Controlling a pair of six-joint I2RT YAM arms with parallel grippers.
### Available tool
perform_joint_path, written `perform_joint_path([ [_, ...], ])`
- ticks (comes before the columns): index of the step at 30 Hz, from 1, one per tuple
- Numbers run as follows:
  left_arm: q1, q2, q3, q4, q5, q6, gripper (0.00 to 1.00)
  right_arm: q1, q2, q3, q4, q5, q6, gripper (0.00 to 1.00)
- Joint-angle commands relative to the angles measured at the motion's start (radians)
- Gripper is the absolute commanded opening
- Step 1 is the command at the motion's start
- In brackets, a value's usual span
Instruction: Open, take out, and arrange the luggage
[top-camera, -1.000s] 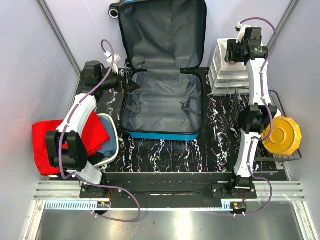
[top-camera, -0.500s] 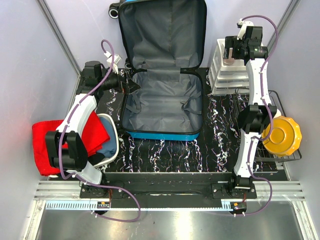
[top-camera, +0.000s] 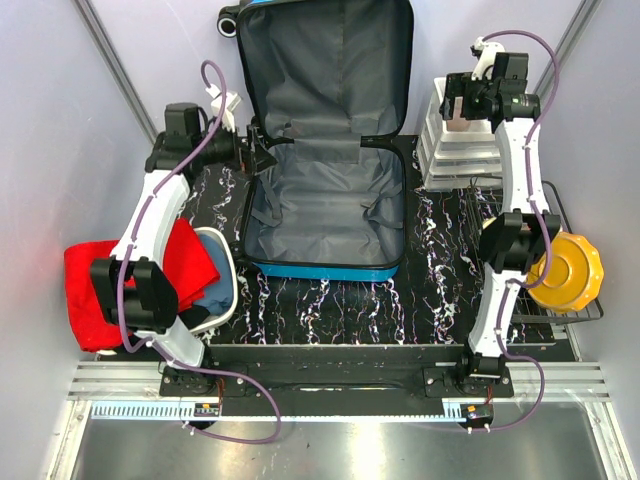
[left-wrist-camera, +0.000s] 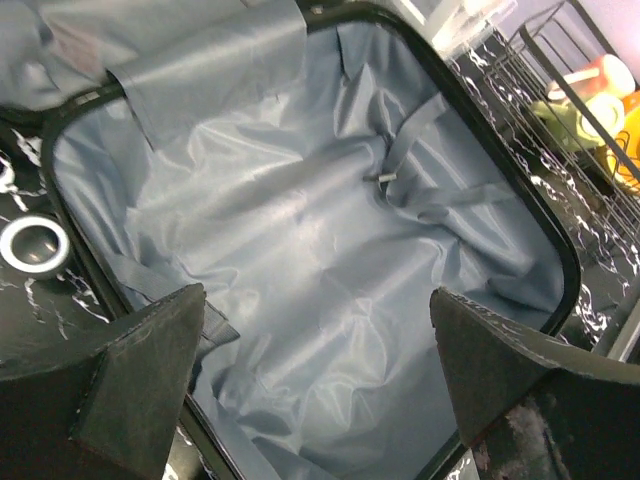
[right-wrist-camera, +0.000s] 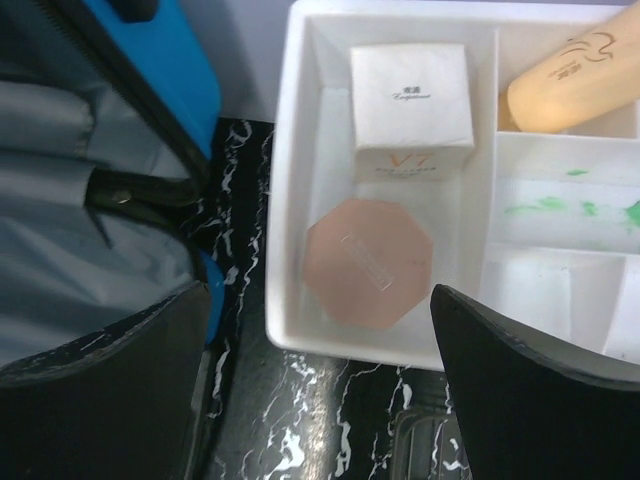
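Note:
The luggage (top-camera: 325, 215) lies open mid-table, a blue hard shell with grey lining, its lid (top-camera: 325, 70) standing up against the back wall. My left gripper (top-camera: 262, 155) hovers open at the base's left rear corner. In the left wrist view the fingers (left-wrist-camera: 150, 350) frame the grey lining (left-wrist-camera: 320, 250) and its strap buckle (left-wrist-camera: 385, 178), with nothing between them. My right gripper (top-camera: 455, 100) is open above the white drawer unit (top-camera: 455, 150). In the right wrist view it (right-wrist-camera: 320, 295) hangs over a pink octagonal box (right-wrist-camera: 368, 262) lying in the top tray (right-wrist-camera: 290, 180).
A white tub (top-camera: 222, 285) with red cloth (top-camera: 100, 290) sits front left. A wire rack (top-camera: 560, 305) holding a yellow dish (top-camera: 565, 268) stands at the right. The tray also holds a white box (right-wrist-camera: 412, 95) and a beige bottle (right-wrist-camera: 570, 85). A wheel of the suitcase shows at its side.
The right gripper's jaws have spread wider above the drawer unit's tray. The left gripper has shifted back toward the suitcase's rear corner.

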Motion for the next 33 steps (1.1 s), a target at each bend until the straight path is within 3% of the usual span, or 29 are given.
perform_joint_path([
  [1, 0.001, 0.07, 0.23, -0.232, -0.089, 0.059, 0.99, 0.0, -0.166, -0.057, 0.043, -0.085, 0.026, 1.0],
  [8, -0.011, 0.094, 0.358, -0.404, -0.287, 0.104, 0.99, 0.0, -0.359, -0.362, 0.098, -0.112, 0.072, 1.0],
  [12, -0.011, 0.049, 0.291, -0.415, -0.377, 0.114, 0.99, 0.0, -0.459, -0.567, 0.156, -0.151, 0.093, 1.0],
  [16, -0.016, -0.018, 0.177, -0.417, -0.442, 0.104, 0.99, 0.0, -0.627, -0.919, 0.334, -0.186, 0.115, 1.0],
  [22, -0.042, -0.123, 0.038, -0.421, -0.56, 0.097, 0.99, 0.001, -0.79, -1.219, 0.382, -0.218, 0.11, 1.0],
  [28, -0.057, -0.19, -0.059, -0.42, -0.604, 0.108, 0.99, 0.027, -0.925, -1.341, 0.381, -0.217, 0.113, 1.0],
  [33, -0.056, -0.255, -0.108, -0.4, -0.61, 0.099, 0.99, 0.099, -0.988, -1.335, 0.362, -0.18, 0.096, 1.0],
])
